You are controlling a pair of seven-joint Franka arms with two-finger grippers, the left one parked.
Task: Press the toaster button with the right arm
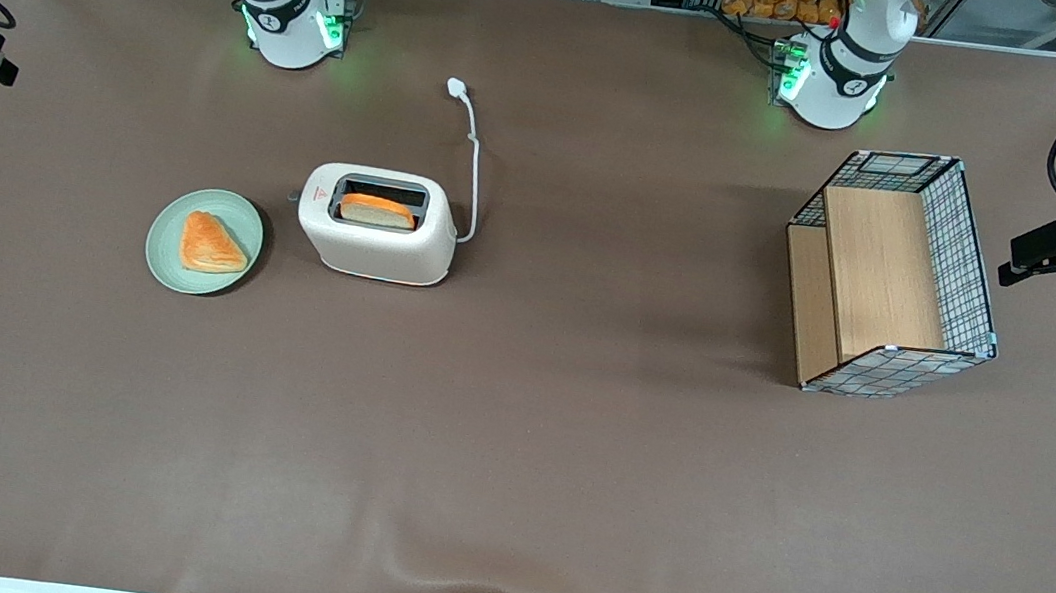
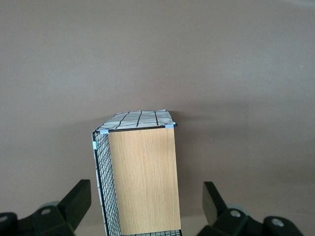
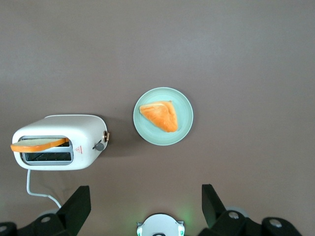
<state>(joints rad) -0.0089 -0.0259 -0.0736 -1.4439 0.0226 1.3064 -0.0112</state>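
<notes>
We are high above the table with the gripper (image 3: pixel 143 192) released, and the toaster button is not yet touched.

The toaster (image 1: pixel 374 237) stands at middle height of the front view, toward the working arm's end of the table, with a bread slice (image 1: pixel 378 210) raised in one slot. The toaster button (image 3: pixel 99 145) sticks out of the narrow end that faces the green plate (image 1: pixel 242 206), so it is free to reach from above. We judge that the fingers (image 3: pixel 76 204), spread wide apart and holding nothing, must come down over this lever, and the plate beside it leaves little room for error.
</notes>
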